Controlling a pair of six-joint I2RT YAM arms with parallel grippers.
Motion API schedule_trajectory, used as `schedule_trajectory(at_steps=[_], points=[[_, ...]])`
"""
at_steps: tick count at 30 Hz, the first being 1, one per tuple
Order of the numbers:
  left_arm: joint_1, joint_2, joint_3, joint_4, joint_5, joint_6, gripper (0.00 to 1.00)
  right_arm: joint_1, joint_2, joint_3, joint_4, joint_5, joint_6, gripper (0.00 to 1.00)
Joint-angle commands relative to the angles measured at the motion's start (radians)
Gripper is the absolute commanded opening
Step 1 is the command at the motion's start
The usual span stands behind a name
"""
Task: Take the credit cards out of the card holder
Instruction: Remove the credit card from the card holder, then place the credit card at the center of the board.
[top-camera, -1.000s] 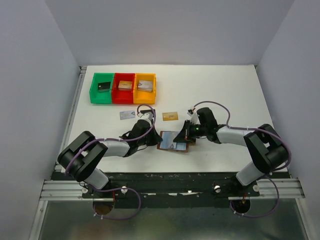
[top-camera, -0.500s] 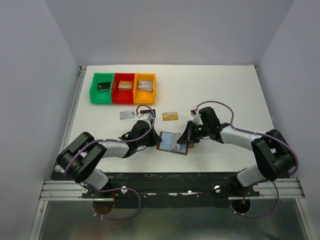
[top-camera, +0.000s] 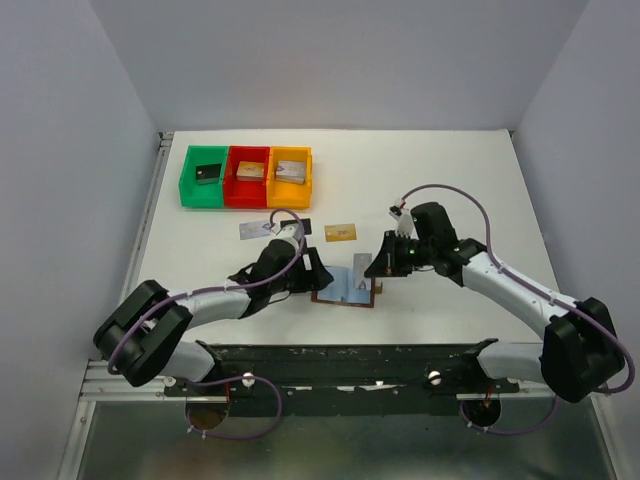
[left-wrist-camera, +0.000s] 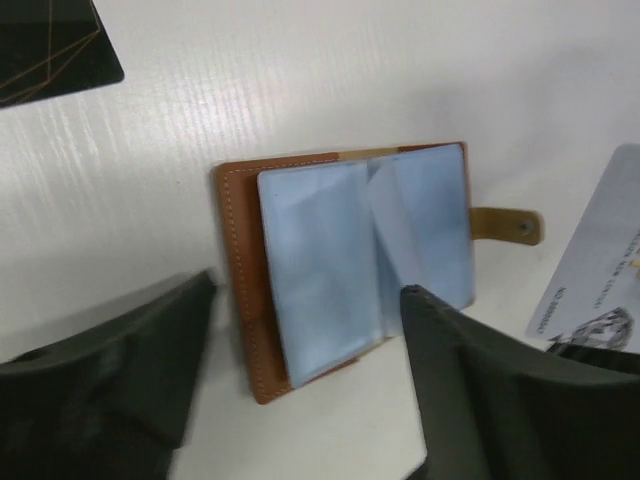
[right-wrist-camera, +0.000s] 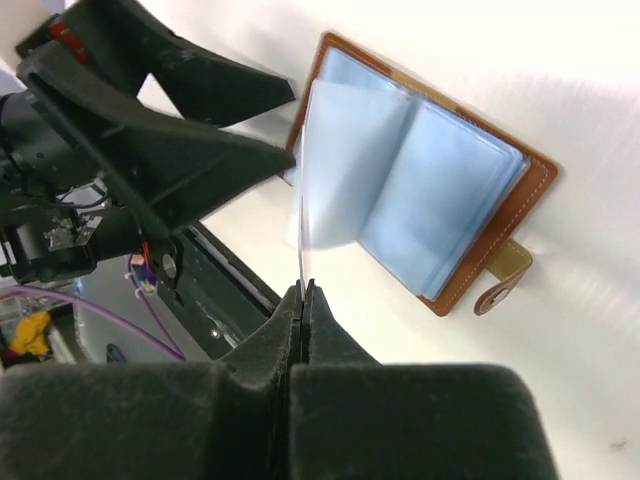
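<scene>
The white counter is carrying everything. The left arm and the right arm are both reaching in toward its near middle, where their tips are sitting close together.

Along the far left, a green tray, a red tray and an orange tray are standing side by side and touching.

The card holder is lying open and flat on the counter between the two arm tips. Its light blue lining is facing up and its snap tab is sticking out to one side. The left jaws are standing wide, with one finger on each side of the card holder's near edge. I cannot tell whether they are touching the leather.

The right jaws are pinching a silvery grey-blue card by one edge. They are holding it tilted up off the counter, just beside the card holder's tab side and out of its pockets.

Three more credit cards are lying flat beyond the card holder, apart from one another. They are a second silvery card, a black card and a gold-tan card.

A black block is sitting in the green tray, a tan block in the red and a grey block in the orange.
</scene>
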Motion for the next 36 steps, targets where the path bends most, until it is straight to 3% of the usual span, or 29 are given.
schedule_trajectory(at_steps=[1,4,7,9,12,15,17,22,25,30,33,36], points=[[-0.003,-0.161,0.095,-0.225,-0.029,0.008,0.98,0.013,-0.076,0.091,-0.155,0.003,-0.176,0.00],[-0.003,-0.344,0.120,-0.345,-0.070,0.011,0.99,0.035,-0.113,0.124,-0.172,-0.154,-0.258,0.00],[0.009,-0.548,0.099,-0.361,-0.090,0.049,0.99,0.102,-0.128,0.194,-0.241,-0.267,-0.359,0.00],[0.047,-0.674,0.079,-0.297,0.044,0.103,0.99,0.156,-0.121,0.239,-0.290,-0.314,-0.408,0.00],[0.133,-0.772,0.072,-0.189,0.367,0.160,0.99,0.202,-0.090,0.291,-0.327,-0.417,-0.439,0.00],[0.166,-0.795,0.094,-0.135,0.627,0.207,0.84,0.245,-0.078,0.322,-0.345,-0.439,-0.459,0.00],[0.166,-0.800,0.111,-0.167,0.683,0.231,0.75,0.252,-0.075,0.334,-0.341,-0.445,-0.456,0.00],[0.166,-0.736,0.101,-0.034,0.870,0.136,0.69,0.300,-0.035,0.421,-0.437,-0.428,-0.502,0.00],[0.166,-0.694,0.105,-0.005,0.922,0.103,0.61,0.322,-0.016,0.457,-0.465,-0.396,-0.513,0.00],[0.164,-0.690,0.112,-0.045,0.939,0.115,0.56,0.334,-0.004,0.490,-0.489,-0.370,-0.517,0.00],[0.163,-0.691,0.111,-0.058,0.939,0.125,0.39,0.340,0.005,0.512,-0.499,-0.359,-0.522,0.00],[0.163,-0.696,0.097,-0.037,0.941,0.110,0.39,0.345,0.020,0.526,-0.511,-0.348,-0.528,0.00]])
